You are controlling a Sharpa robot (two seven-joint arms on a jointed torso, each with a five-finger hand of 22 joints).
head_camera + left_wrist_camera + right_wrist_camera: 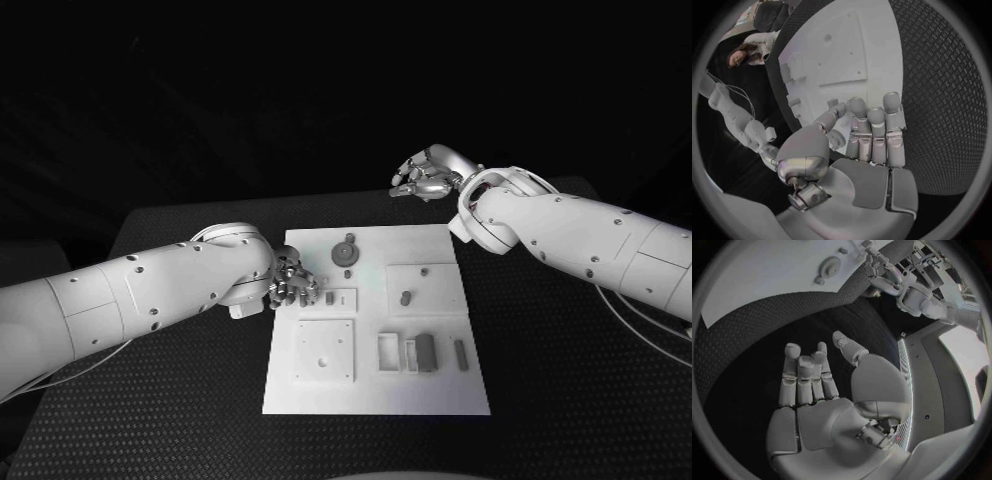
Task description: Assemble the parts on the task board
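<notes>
On task board (pixel 433 390), left hand (pixel 293 284), parts (pixel 423 351)

task board (pixel 375 390) left edge partly behind left hand (pixel 291 285), small parts too small to tell

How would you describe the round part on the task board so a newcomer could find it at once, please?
Start at the white task board mid-table. Near its far edge, left of centre, lies the round part, a dark oval disc. Its neighbours are slim upright pieces and rectangular blocks; it is the largest round one.
</notes>
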